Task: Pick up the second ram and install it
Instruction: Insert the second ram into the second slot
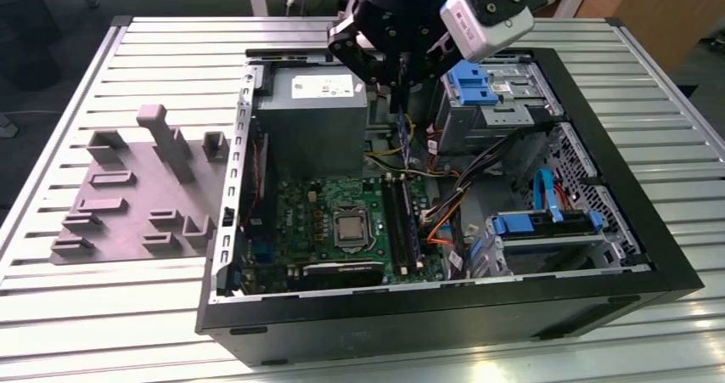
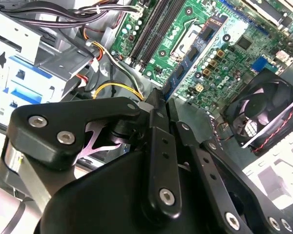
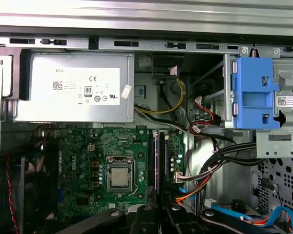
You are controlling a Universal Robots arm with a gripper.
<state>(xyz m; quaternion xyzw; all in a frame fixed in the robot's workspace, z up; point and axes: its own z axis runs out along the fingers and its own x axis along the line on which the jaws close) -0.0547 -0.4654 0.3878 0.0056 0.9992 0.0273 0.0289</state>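
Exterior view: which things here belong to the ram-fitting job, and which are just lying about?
Belongs to the job:
- claw, shut on the ram stick
- memory slots on the green board

Just lying about:
- grey tray, outside the case
- power supply
- fan
- blue bracket

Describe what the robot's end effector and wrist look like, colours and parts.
The end effector is matte black, built of angular linkage arms joined by silver screws and pins, tapering to narrow fingers. In the exterior view a glossy black wrist carries a white-and-black camera housing mounted at a tilt.
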